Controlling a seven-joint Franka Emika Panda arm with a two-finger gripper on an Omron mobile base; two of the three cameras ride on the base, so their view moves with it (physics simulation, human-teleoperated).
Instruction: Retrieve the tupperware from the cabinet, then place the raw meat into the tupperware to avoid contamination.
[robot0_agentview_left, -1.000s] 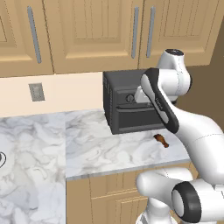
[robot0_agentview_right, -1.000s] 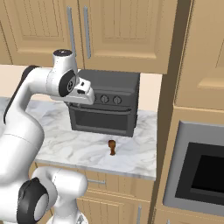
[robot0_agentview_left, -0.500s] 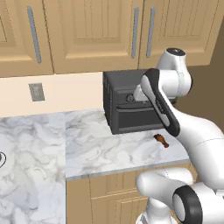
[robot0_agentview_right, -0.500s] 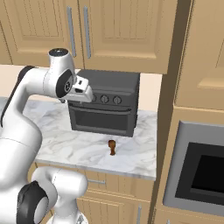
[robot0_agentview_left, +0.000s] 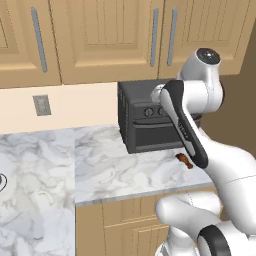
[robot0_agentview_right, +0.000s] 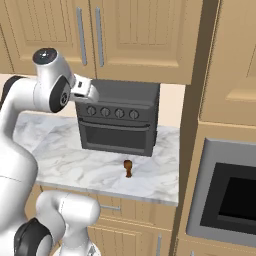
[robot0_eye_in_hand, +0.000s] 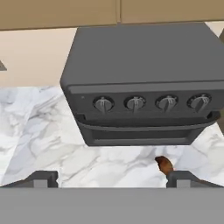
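Even, bright, shadow-soft, slightly blurry rendering

We are seeing the raw meat (robot0_agentview_right: 128, 168) lying on marble; the cabinet (robot0_agentview_right: 135, 37) doors are staying shut.

The light tan wooden cabinet (robot0_agentview_left: 105, 40) has grey bar handles. The white-and-grey marbled surface (robot0_agentview_left: 100, 170) carries a dark grey toaster oven (robot0_agentview_right: 120, 120) and reddish-brown raw meat (robot0_agentview_right: 128, 168).

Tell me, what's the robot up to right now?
Fingers open, holding nothing, up in front of the toaster oven. Raw meat lying on the counter. Cabinet doors shut; tupperware not out yet.
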